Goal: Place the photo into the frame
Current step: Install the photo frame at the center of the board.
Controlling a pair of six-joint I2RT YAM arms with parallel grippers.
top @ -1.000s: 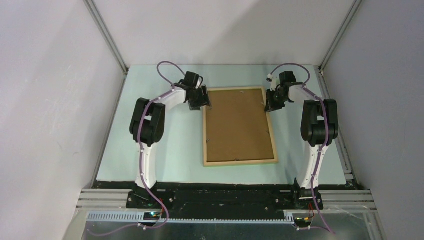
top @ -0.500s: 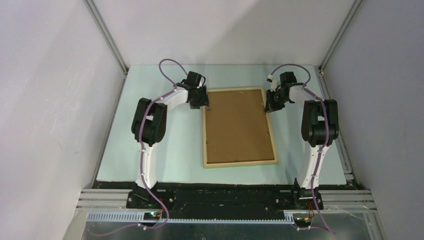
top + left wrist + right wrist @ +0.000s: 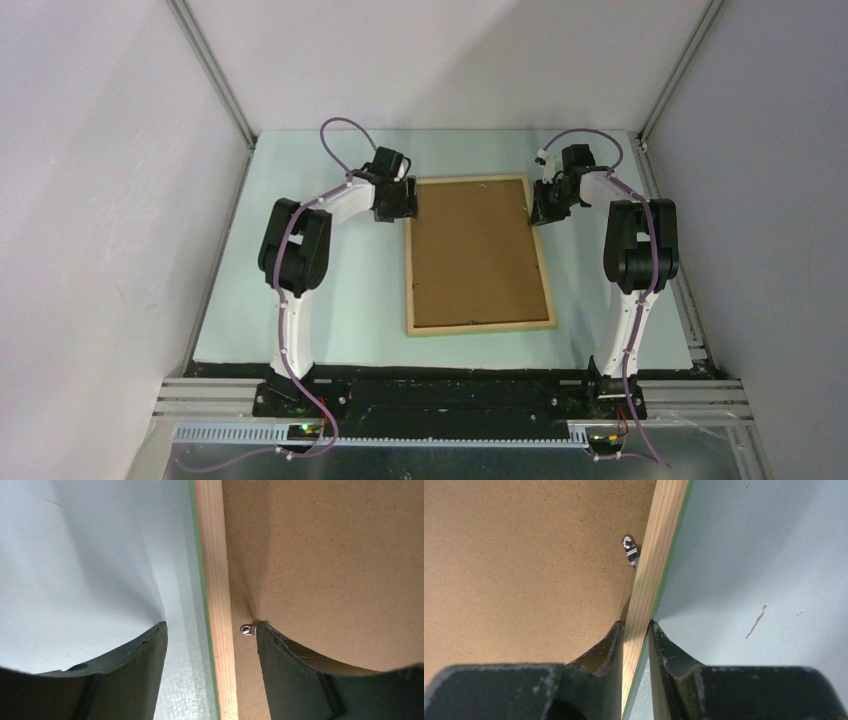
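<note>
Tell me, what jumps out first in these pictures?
A wooden frame lies face down in the middle of the table, its brown backing board facing up. The right pincer pinches the frame's right rail near the far end. The left pincer stands open astride the left rail.

Left claw [image 3: 211,626] gapes wide, pointing down; right claw [image 3: 635,623], likewise lowered, is pinched onto the frame [image 3: 660,540].

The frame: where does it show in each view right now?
Top external: the frame lies flat, centre of picture.
Left wrist: its pale rail runs vertically, just right of centre.
Right wrist: its rail slants up from bottom centre.
Shared landmark: the brown backing board inside it.
</note>
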